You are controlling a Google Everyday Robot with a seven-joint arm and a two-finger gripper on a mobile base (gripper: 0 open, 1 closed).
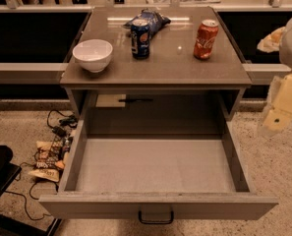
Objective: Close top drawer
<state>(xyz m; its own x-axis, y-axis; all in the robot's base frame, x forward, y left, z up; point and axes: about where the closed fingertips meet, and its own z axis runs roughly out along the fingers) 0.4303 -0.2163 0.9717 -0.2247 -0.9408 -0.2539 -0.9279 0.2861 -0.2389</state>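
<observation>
The top drawer (209,206) is seen pulled far out of the cabinet, toward the camera, so that its plain grey inside is shown from above and only a pale square and a thin black item are seen lying at the back of it. Its flat front is at the bottom of the view, and the small black handle (156,217) is fixed at the centre of this front. The claw (282,107) is found at the right edge of the view, beside the right corner of the cabinet and above the floor; it is held apart from the drawer and is not touching it. Only a pale, cream-coloured part of it is shown, but it is spread wide. On the counter (165,68) above the drawer, a white bowl (93,54) is placed near the left front corner. A blue can (140,38) is standing upright near the middle, and a dark snack bag (154,18) is lying just behind it. A red can (206,32) is standing upright to the right, well apart from the blue one. On the speckled floor to the left of the drawer, some black cables (57,123) and small packets (49,161) are scattered.
</observation>
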